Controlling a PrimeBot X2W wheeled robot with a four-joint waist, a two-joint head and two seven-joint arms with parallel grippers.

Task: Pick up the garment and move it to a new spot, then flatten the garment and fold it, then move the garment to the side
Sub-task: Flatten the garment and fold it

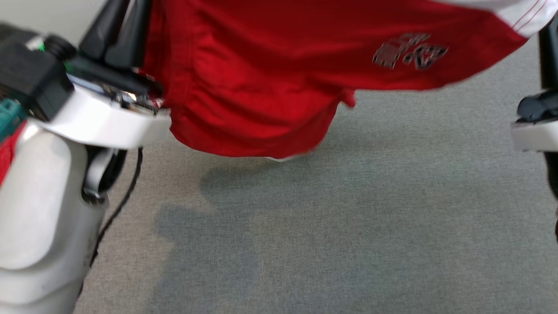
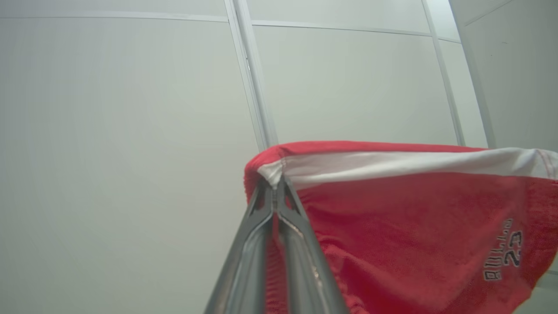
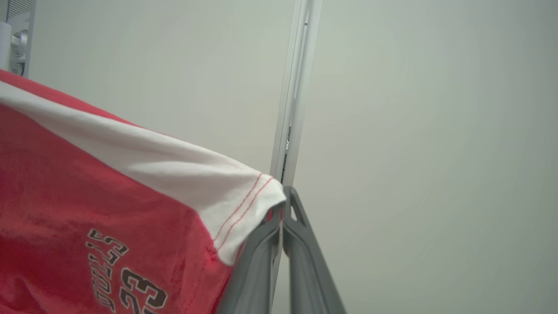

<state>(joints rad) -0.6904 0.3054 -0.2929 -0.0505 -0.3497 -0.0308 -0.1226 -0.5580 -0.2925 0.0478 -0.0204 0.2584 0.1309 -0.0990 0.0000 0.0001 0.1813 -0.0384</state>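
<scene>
A red garment [image 1: 261, 78] with a white band and a dark number print hangs stretched between my two grippers, above the grey surface [image 1: 348, 218]. Its lowest fold hangs just above that surface. In the left wrist view my left gripper [image 2: 275, 185] is shut on one corner of the garment [image 2: 414, 226], at the white band. The right wrist view shows my right gripper [image 3: 283, 205] shut on the other white-banded corner of the garment [image 3: 87, 196]. In the head view the left gripper's dark fingers [image 1: 98, 35] rise at the upper left, and a right finger [image 1: 548, 56] stands at the right edge.
My pale left forearm [image 1: 39, 196] takes up the lower left, with a black cable [image 1: 117, 205] hanging beside it. The garment's shadow [image 1: 244, 183] lies on the grey surface beneath it. Pale wall panels [image 2: 130, 131] with a vertical seam [image 3: 296, 87] stand behind.
</scene>
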